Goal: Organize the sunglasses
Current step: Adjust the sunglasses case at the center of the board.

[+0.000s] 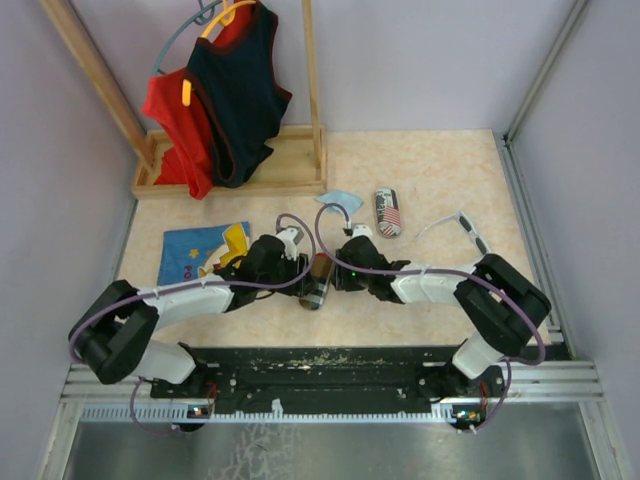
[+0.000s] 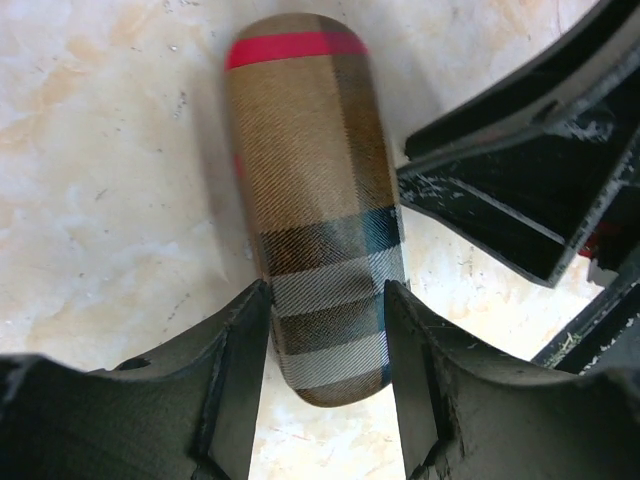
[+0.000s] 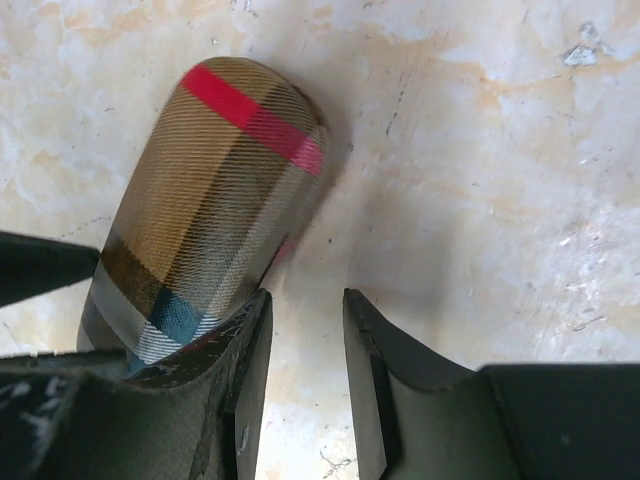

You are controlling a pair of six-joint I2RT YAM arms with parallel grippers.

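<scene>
The left gripper (image 2: 325,300) pinches the plaid case (image 2: 310,170) on the counter (image 2: 100,200); the right gripper (image 3: 306,305), jaws part-spread and empty, sits beside it. Probably case-opening (seam hidden): the right should pry next. The white-grey sunglasses (image 1: 465,222) lie well apart, rightward.

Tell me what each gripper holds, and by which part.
The left gripper grips the plaid case across the end opposite its red stripe, one finger on each long side. The right gripper holds nothing: its jaws stand apart, empty, beside the case.
</scene>
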